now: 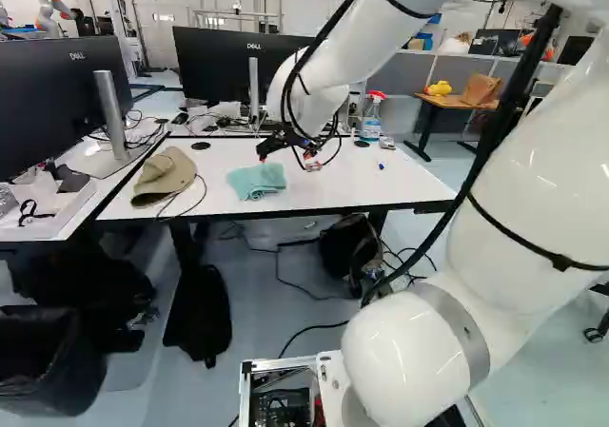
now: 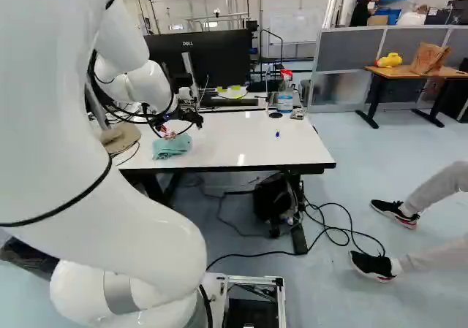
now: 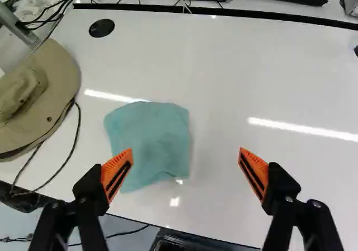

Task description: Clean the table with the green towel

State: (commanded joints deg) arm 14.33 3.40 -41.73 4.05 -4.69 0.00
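My gripper [image 1: 311, 159], black with two fingers, is released: the fingers stand wide apart, and nothing is held between the orange ribbed pads [image 3: 116, 173]. It is above the white table [image 3: 224, 61], at its near side.

The blue-green cloth towel [image 3: 151, 142] lies on the table, toward the near edge and left of the middle. In the wrist view it is ahead of my left finger, and this finger partly covers its near left corner; if they are touching, I cannot tell. The towel is folded to a soft pad, nearly square, so I cannot name with certainty one long axis. Its sides go roughly from near to far and from left to right, but the near side is turned somewhat against the table edge. The surface is matt and fuzzy, with rounded corners and low wrinkles.

The table top is smooth and glossy, with bright stripes of reflected light and a dark edge. Left of the towel is a beige fabric hat [image 3: 47, 94] with a wide, curved brim. A thin black cord [image 3: 72, 145] makes a loop between them. Farther away is a flat, round black disc [image 3: 101, 28]. At the far right stands a clear plastic spray bottle [image 1: 371, 123] with a red head.
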